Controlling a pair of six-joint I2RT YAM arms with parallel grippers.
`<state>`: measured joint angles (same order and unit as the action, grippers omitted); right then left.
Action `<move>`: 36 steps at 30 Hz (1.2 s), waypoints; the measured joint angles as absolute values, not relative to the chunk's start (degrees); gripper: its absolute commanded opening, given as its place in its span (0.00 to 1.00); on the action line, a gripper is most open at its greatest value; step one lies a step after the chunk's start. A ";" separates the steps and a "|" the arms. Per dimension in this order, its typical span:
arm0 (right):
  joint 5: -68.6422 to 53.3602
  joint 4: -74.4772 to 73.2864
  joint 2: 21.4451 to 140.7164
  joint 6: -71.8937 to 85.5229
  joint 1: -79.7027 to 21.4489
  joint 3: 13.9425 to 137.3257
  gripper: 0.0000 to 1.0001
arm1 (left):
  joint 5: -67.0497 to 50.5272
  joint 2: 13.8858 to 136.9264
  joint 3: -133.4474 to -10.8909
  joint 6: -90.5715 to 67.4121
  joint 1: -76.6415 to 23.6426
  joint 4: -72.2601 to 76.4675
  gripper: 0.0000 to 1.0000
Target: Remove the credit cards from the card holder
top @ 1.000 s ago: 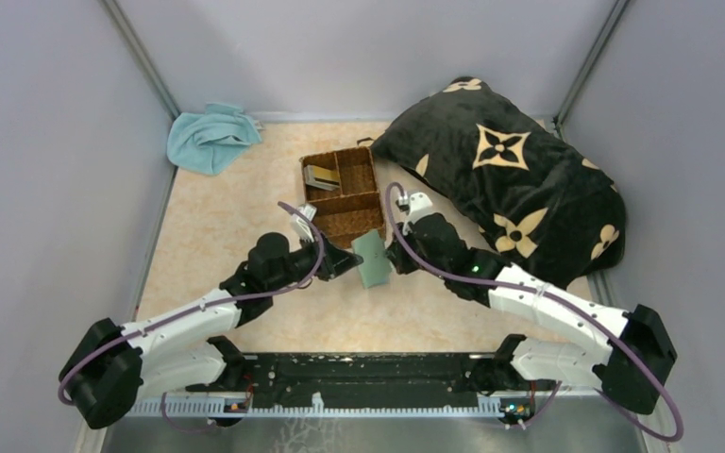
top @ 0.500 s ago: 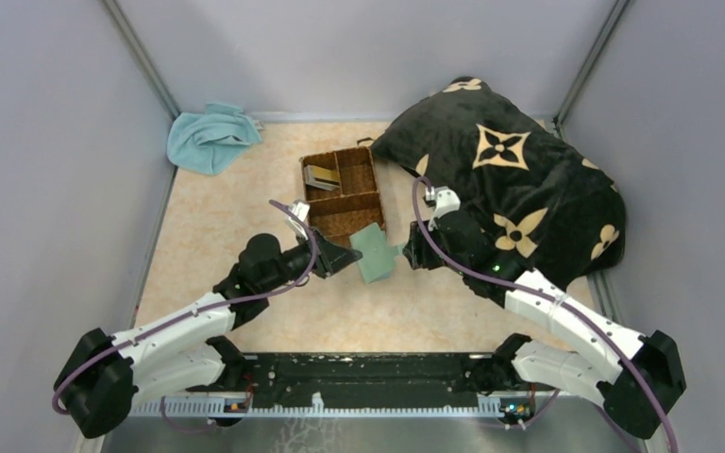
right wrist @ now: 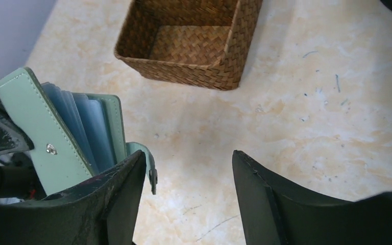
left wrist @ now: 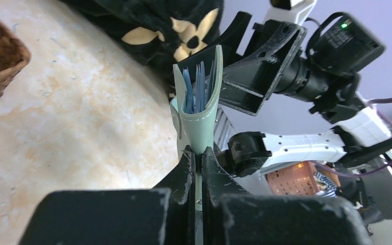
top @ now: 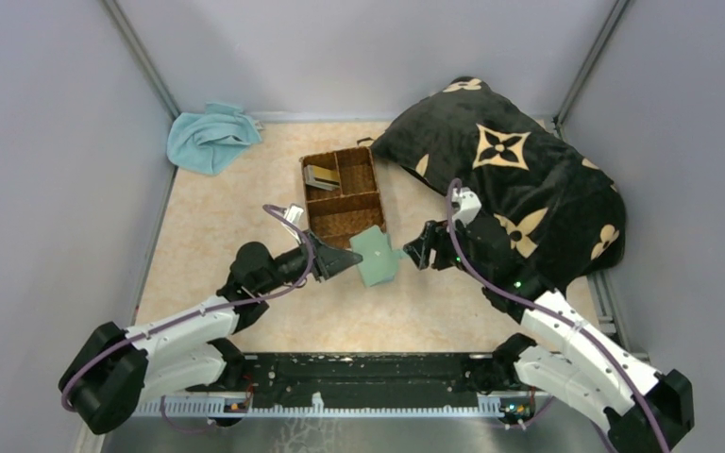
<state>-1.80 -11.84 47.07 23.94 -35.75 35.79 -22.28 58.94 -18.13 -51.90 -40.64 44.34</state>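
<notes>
Card holder [top: 375, 257], small flat grey-green bifold with pale blue pockets, pinched tight by left end effector [top: 349, 258], held up over worktop [top: 227, 222] near brown wicker basket [top: 379, 193], open edge facing wide-spread right end effector [right wrist: 186, 159] just beside it, likely for reaching into those pockets.

Top: fixed high above and behind the arm bases, facing down and toward the far edge. Distant, taking in the whole table [top: 245, 217] out to both far corners.

Left wrist: low and very near, aimed along the left gripper [left wrist: 196, 153] toward the right edge. Wallet [left wrist: 198, 122] dead centre, right gripper [left wrist: 237, 71] just behind it.

Right wrist: near, tilted down toward the left edge, past own fingers [right wrist: 117, 204] to the basket [right wrist: 184, 69].

Common to all three: wallet and basket.
</notes>
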 measured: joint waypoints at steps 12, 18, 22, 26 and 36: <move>-16.69 -0.91 40.51 29.30 -33.08 28.80 0.61 | -30.63 67.53 -17.06 -59.83 -39.09 63.66 0.00; -20.73 3.77 38.72 31.31 -32.42 28.36 0.61 | -33.01 72.75 -16.32 -64.03 -39.09 73.93 0.00; -23.49 8.01 39.11 32.97 -32.05 26.20 0.61 | -34.46 74.24 -16.34 -65.91 -38.98 77.69 0.00; -26.46 11.00 40.66 34.79 -32.01 24.25 0.58 | -35.42 75.22 -16.36 -67.48 -38.94 80.44 0.00; -31.18 17.65 42.13 38.30 -31.31 23.46 0.00 | -36.45 79.29 -16.58 -71.44 -38.65 86.19 0.00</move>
<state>-31.18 17.65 42.13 38.30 -31.31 23.46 -36.45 79.29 -16.58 -71.44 -38.65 86.19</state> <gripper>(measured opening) 0.126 0.023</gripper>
